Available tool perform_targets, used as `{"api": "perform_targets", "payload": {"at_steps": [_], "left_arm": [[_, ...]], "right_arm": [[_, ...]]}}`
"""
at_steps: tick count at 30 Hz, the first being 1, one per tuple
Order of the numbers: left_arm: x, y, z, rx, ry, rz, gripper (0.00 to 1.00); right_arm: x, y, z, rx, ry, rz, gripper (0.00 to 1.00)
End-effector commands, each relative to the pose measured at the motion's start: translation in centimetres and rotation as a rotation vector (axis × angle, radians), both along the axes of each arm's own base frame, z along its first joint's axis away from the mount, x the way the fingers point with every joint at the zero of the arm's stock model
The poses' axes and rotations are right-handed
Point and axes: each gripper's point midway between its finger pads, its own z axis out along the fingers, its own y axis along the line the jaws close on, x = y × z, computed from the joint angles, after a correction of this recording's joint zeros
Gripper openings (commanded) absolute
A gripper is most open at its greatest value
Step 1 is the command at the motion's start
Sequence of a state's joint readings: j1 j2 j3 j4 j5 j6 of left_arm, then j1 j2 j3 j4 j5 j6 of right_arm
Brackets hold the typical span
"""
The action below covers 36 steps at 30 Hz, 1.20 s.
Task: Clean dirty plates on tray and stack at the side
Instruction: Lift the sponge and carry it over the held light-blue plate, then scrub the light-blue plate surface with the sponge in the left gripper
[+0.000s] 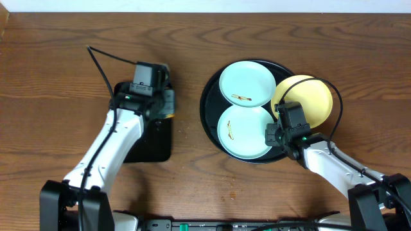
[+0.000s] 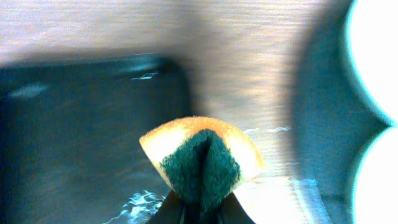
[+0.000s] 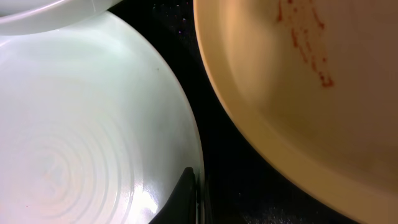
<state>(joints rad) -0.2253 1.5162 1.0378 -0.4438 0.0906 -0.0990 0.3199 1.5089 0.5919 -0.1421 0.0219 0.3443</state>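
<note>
Sponge (image 2: 200, 163) up close in the left wrist view: yellow foam with a green scrub face, folded over. The left jaws are closed on its lower edge. It hangs over the right edge of the rectangular black tray (image 2: 81, 130), with bare wood table (image 2: 249, 56) just beyond. In the overhead view the left arm (image 1: 106, 151) lies over that rectangular tray, and the sponge is only a yellow bit at the jaw end.

Right wrist view: the right jaws are closed, with dark tips at the rim of the nearer blue-white plate (image 3: 93, 155). Can't tell if the rim is actually pinched. That plate shows concentric rings and glare.

The yellow plate (image 3: 311, 99) is just beside it, with a strip of the round black tray (image 3: 199, 81) between them. There is a red-brown smear on the yellow plate's face.

The farther blue-white plate (image 3: 43, 9) shows only as a sliver at top left.

All three plates are on the round tray, right of centre on the table. The farther blue-white one sits at the back, the nearer one touches or overlaps it in front, and both carry brown specks. The yellow plate is on the right, hanging out over the tray rim. The right arm (image 1: 334, 167) reaches in from lower right, its wrist over the gap between the nearer blue-white and yellow plates.
</note>
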Motion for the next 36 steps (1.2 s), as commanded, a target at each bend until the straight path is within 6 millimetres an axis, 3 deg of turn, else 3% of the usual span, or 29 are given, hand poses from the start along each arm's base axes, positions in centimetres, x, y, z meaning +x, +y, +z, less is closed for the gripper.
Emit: {"api": "perform_targets", "payload": {"at_steps": [1, 10, 15, 26, 36], "left_arm": [[-1.2, -7.0, 2.4, -0.219, -0.022, -0.178, 0.07], [-3.4, -14.8, 0.3, -0.12, -0.055, -0.356, 0.08], [-4.1, -17.4, -1.8, -0.111, -0.036, -0.416, 0.08], [-4.2, -17.9, -6.8, -0.073, 0.051, -0.422, 0.07], [-4.6, -17.7, -7.7, -0.069, 0.081, -0.421, 0.08]], "right_arm": [[-0.8, -0.1, -0.9, -0.012, 0.035, 0.014, 0.01], [-0.8, -0.1, -0.9, -0.012, 0.035, 0.014, 0.01], [-0.8, 0.0, -0.9, -0.012, 0.035, 0.014, 0.01], [-0.8, 0.0, -0.9, -0.012, 0.035, 0.014, 0.01], [-0.8, 0.0, -0.9, -0.011, 0.035, 0.014, 0.01]]}}
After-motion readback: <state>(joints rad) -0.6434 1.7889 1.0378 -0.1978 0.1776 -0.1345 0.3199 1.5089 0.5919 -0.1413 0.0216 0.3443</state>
